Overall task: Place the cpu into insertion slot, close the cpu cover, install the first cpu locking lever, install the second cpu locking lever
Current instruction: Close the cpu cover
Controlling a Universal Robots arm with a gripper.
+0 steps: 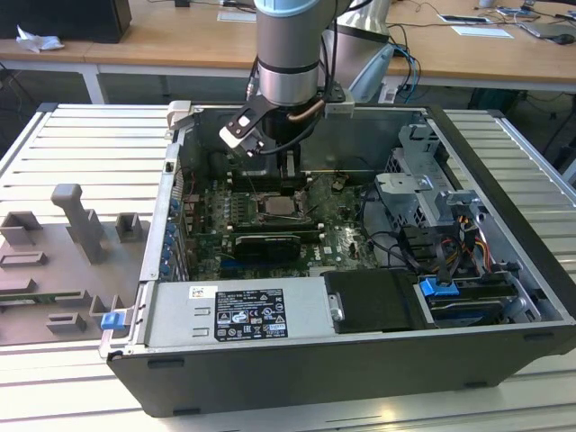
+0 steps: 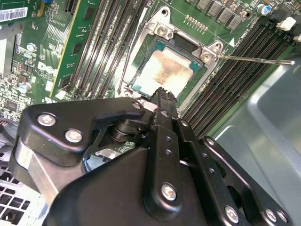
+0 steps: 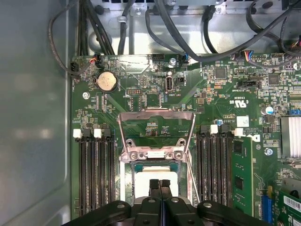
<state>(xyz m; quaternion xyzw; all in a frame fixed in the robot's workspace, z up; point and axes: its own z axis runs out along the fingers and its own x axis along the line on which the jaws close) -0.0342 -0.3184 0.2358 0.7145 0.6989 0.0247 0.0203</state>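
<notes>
Lying flat, a pale silver-beige square cpu (image 2: 165, 71), top blotchy

A pale slatted table (image 1: 90, 153) carries an open computer case (image 1: 270, 378), which sits directly beneath the claw (image 1: 290, 169). Well off to the exterior view's left of the claw, outside the case, a grey fixture plate (image 1: 36, 279) with upright blocks lies on the same slats.

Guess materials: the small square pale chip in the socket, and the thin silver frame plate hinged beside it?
Small square pale cpu: probably a metal lid, dull satin, with tan smudges. Thin silver cpu cover frame: looks like bare stamped sheet metal; edges glint bright.
</notes>
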